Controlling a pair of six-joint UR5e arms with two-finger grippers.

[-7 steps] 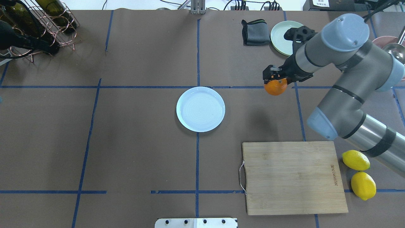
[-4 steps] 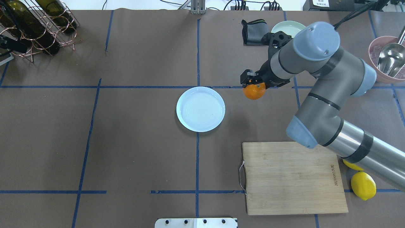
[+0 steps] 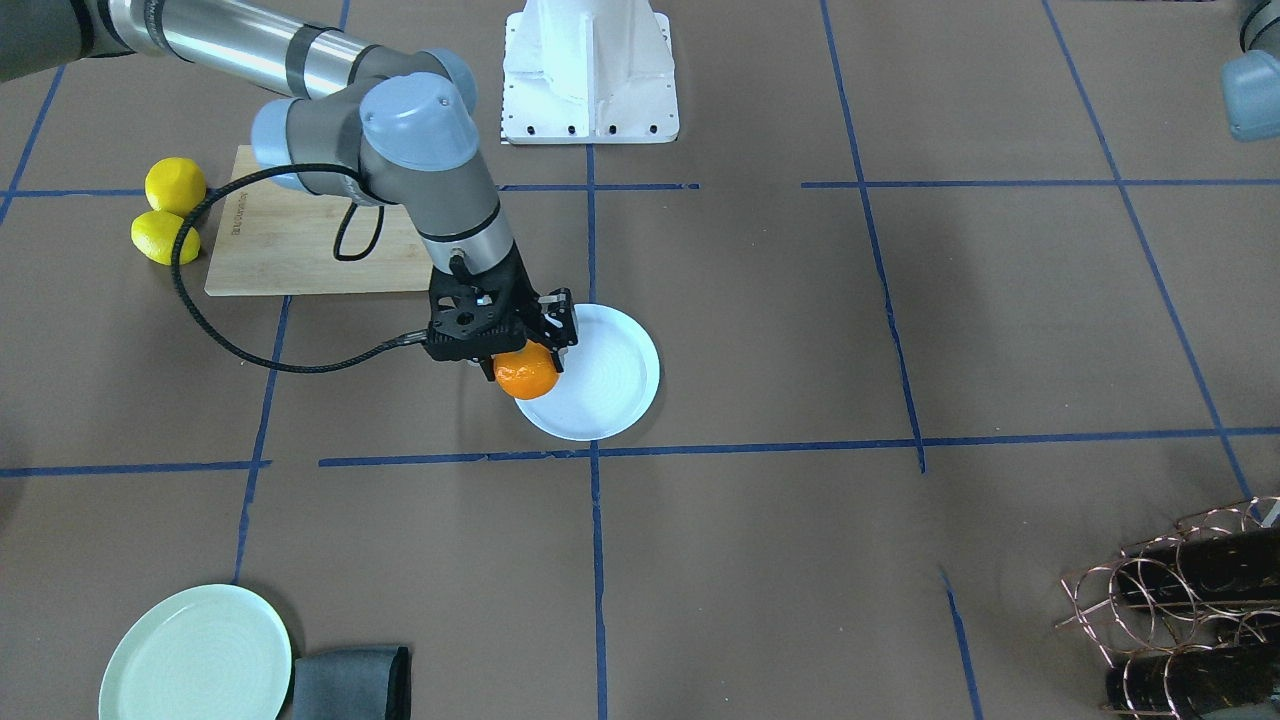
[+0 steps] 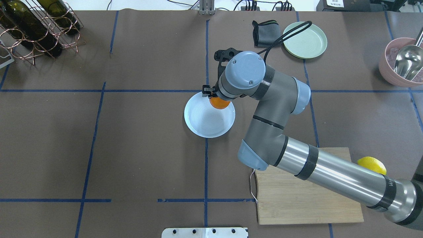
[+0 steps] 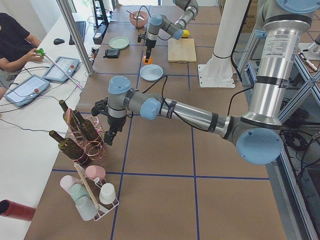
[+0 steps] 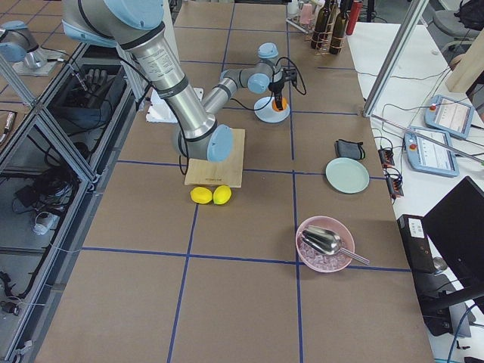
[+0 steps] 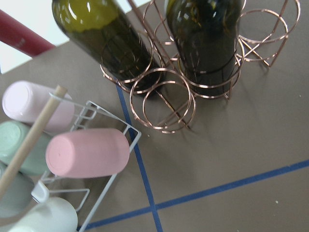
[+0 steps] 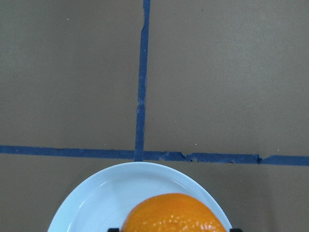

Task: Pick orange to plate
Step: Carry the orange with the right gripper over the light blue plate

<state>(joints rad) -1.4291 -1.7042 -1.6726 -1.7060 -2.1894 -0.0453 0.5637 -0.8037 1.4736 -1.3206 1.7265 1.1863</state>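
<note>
We see right gripper (image 3: 524, 352) clamped on orange (image 3: 527, 375), poised over plate (image 3: 615, 395) just inside rim, in our judgement ready for release. Left gripper (image 5: 108, 136) beside wine rack (image 5: 85, 137), out of the way; we cannot tell its grip state.

Bright, even overhead light fills the brown table (image 4: 132, 148); shadows are soft. Glare streaks the right arm's metal link (image 4: 330, 175) and the wine bottles (image 7: 207, 38). The right wrist view is sharp.
</note>
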